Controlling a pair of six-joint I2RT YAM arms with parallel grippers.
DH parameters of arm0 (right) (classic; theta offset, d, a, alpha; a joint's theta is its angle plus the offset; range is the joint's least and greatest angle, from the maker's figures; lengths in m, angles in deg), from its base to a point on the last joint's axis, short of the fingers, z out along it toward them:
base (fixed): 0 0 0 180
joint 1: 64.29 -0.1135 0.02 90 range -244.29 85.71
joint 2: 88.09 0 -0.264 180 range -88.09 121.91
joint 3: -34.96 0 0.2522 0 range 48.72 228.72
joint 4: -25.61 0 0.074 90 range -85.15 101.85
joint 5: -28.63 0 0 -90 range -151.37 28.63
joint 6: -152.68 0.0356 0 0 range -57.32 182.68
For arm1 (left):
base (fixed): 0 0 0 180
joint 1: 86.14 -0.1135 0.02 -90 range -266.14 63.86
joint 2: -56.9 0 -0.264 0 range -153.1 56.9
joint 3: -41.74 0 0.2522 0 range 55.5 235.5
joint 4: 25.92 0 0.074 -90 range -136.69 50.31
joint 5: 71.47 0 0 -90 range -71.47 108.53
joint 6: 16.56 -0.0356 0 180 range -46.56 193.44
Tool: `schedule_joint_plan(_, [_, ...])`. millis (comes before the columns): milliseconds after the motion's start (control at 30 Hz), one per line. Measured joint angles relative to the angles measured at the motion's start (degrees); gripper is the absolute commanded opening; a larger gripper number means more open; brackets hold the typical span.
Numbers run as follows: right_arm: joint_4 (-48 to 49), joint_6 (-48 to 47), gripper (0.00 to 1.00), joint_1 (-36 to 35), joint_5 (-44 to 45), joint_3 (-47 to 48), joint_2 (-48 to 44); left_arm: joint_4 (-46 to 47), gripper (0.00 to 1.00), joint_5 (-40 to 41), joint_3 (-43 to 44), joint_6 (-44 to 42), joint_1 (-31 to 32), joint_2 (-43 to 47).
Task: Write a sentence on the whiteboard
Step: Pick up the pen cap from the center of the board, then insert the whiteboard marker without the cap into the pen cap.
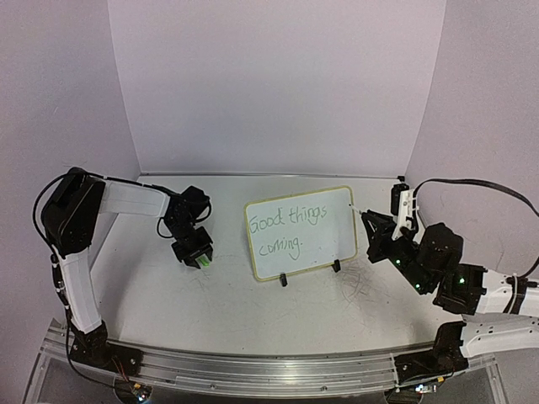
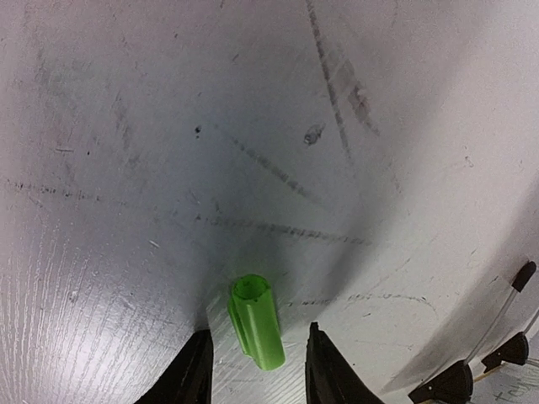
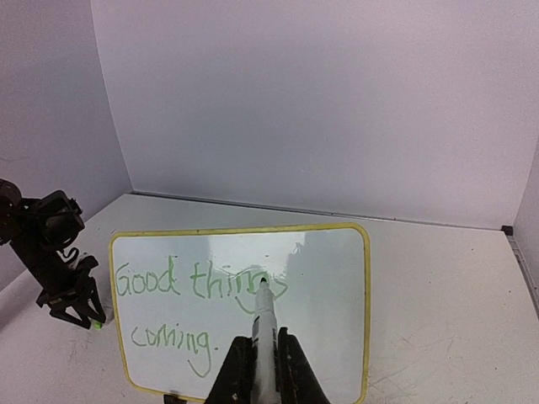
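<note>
The whiteboard [image 1: 320, 244] stands on two black clip feet mid-table. Its sentence [image 1: 286, 225] reads "Good things coming." in green, in two lines. The board [image 3: 328, 337] and the lettering [image 3: 160, 282] face the right wrist view. My right gripper [image 1: 376, 231] hovers just right of the board, shut on a white marker [image 3: 264, 307] held between its fingers [image 3: 265, 347]. The marker's tip points at the board and seems off its surface. My left gripper [image 1: 195, 252] points down at the table left of the board. Its jaws [image 2: 258, 341] stand apart on either side of a green marker cap [image 2: 255, 322] lying on the table, gaps showing both sides.
The tabletop [image 1: 168, 295] is white and scuffed with grey scratches [image 2: 278, 172]. Purple walls close in the back and both sides. A metal rail [image 1: 253, 366] runs along the near edge by the arm bases. The board's black feet [image 2: 459, 383] show at the left wrist view's lower right.
</note>
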Motion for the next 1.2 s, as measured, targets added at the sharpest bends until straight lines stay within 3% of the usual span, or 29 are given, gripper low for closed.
schedule_joint_plan(567, [0.4, 0.0, 0.00, 0.0, 0.0, -0.6, -1.2, -6.2, 0.10, 3.1, 4.1, -1.7, 0.6, -2.9])
schedule_joint_plan(800, [0.4, 0.0, 0.00, 0.0, 0.0, -0.6, 0.0, -4.3, 0.01, 7.0, 0.5, -8.4, 2.0, 0.4])
schedule_joint_plan(1000, [-2.0, 0.2, 0.00, 3.0, -3.0, 2.2, 1.3, -2.0, 0.00, 13.2, -9.6, -20.1, 3.2, 21.2])
schedule_joint_plan(1100, [-3.9, 0.5, 0.00, 8.8, -11.1, 7.7, 4.4, 0.8, 0.00, 13.2, -11.9, -28.3, 4.3, 36.7])
schedule_joint_plan(1200, [-7.4, 0.5, 0.00, 13.9, -22.6, 16.5, 10.5, 4.9, 0.00, 13.6, -11.8, -37.9, 7.5, 46.2])
